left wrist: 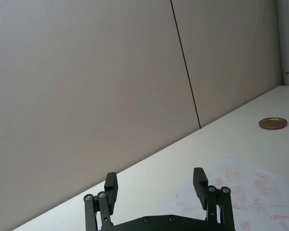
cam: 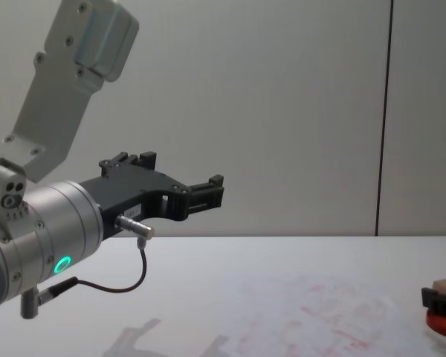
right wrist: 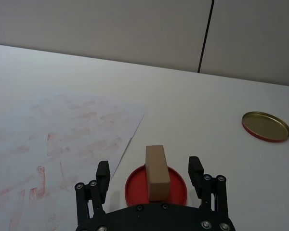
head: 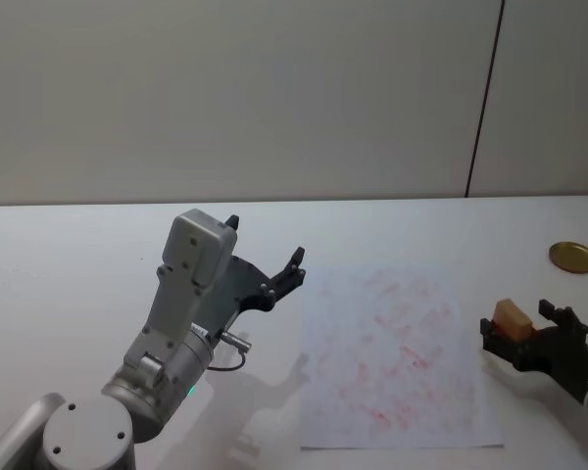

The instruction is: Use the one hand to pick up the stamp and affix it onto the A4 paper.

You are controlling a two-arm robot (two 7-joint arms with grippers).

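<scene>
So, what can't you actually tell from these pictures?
- Underside of the stamp: right wrist view, it faces down onto the red ink pad, so its design is hidden.
- Imprints on the A4 paper: head view, too faint to read.
- The right gripper, open around the stamp: chest view, cut off by the right edge.
- The table under the open left gripper: head view, covered by that arm.

Tan wooden stamp [right wrist: 156, 171] stands upright on a red pad [right wrist: 135, 186] beside the flat, red-printed A4 paper [head: 397, 352].
</scene>
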